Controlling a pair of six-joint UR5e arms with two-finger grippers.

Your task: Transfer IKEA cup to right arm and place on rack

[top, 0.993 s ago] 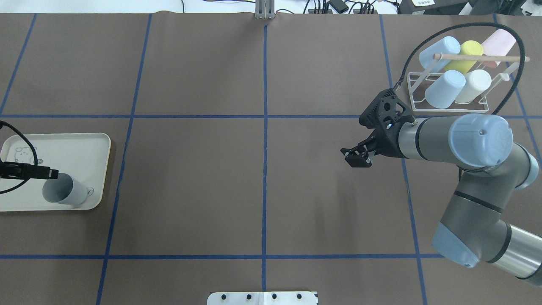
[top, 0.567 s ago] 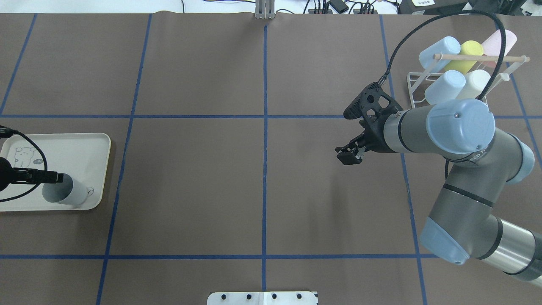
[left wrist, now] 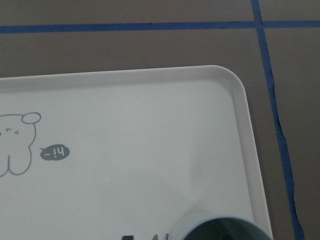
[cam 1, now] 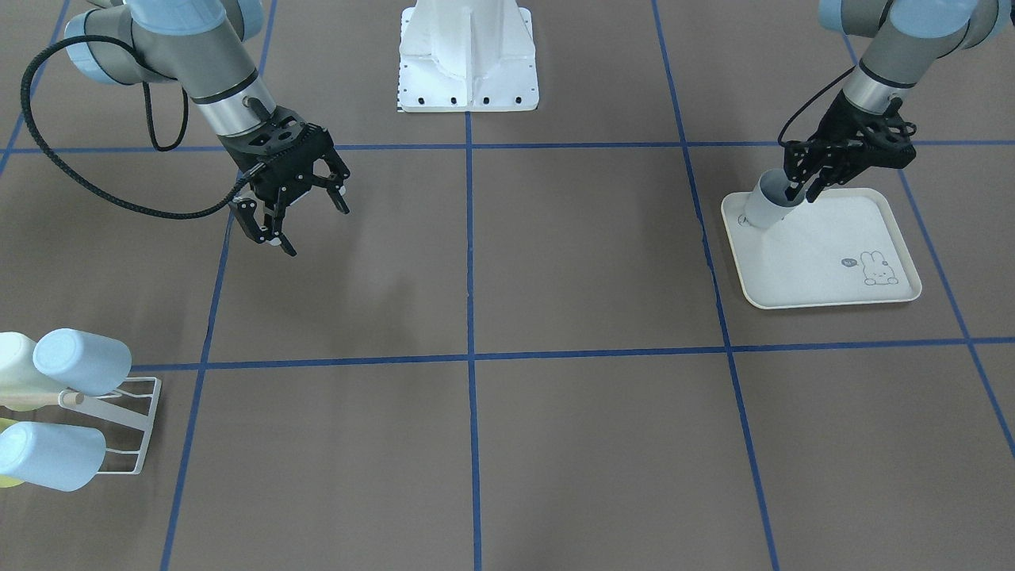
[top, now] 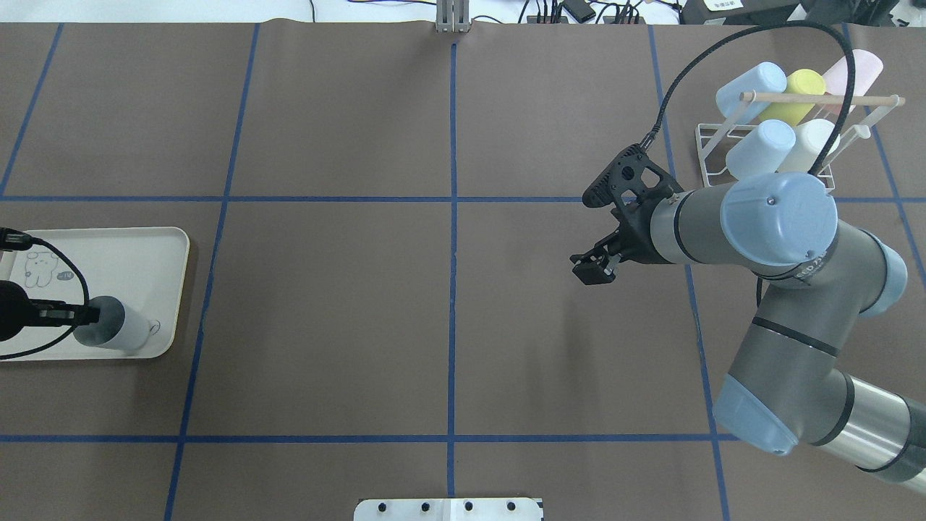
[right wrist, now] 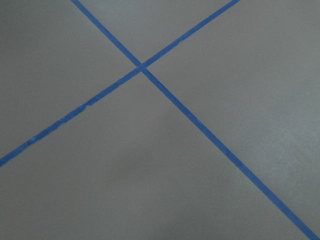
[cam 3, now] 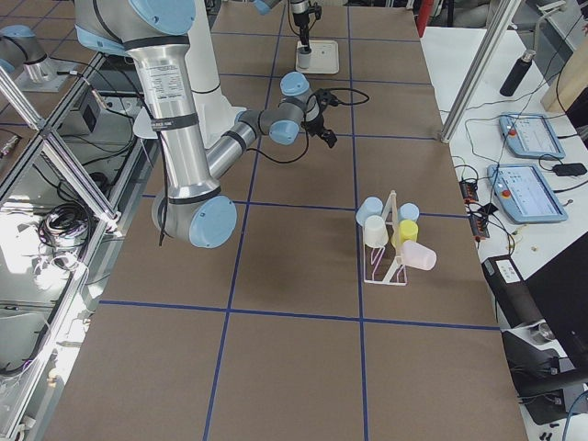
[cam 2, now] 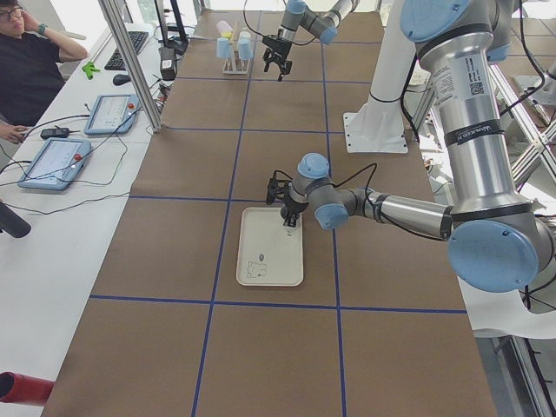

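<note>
The IKEA cup (top: pixel 119 330), pale grey, stands upright at the corner of a cream tray (top: pixel 130 250); it also shows as the IKEA cup (cam 1: pixel 765 208). My left gripper (cam 1: pixel 804 191) is at the cup's mouth, open, with one finger over the opening and the other outside the wall. In the left wrist view only the cup's rim (left wrist: pixel 225 225) shows at the bottom edge. My right gripper (cam 1: pixel 308 226) hangs open and empty above bare table, right of centre in the overhead view. The rack (top: pixel 767 184), white wire with a wooden rod, stands at the far right.
The rack holds several cups: two blue (top: pixel 758 148), a yellow, a pink and a white one. The tray has a rabbit print (cam 1: pixel 872 270). Blue tape lines grid the brown mat. The robot's white base (cam 1: pixel 468 55) is at the table's near edge. A person sits by the far right end.
The left gripper has come down from above the cup to its mouth. The right arm has swung a little toward the table's centre, its gripper still open.
</note>
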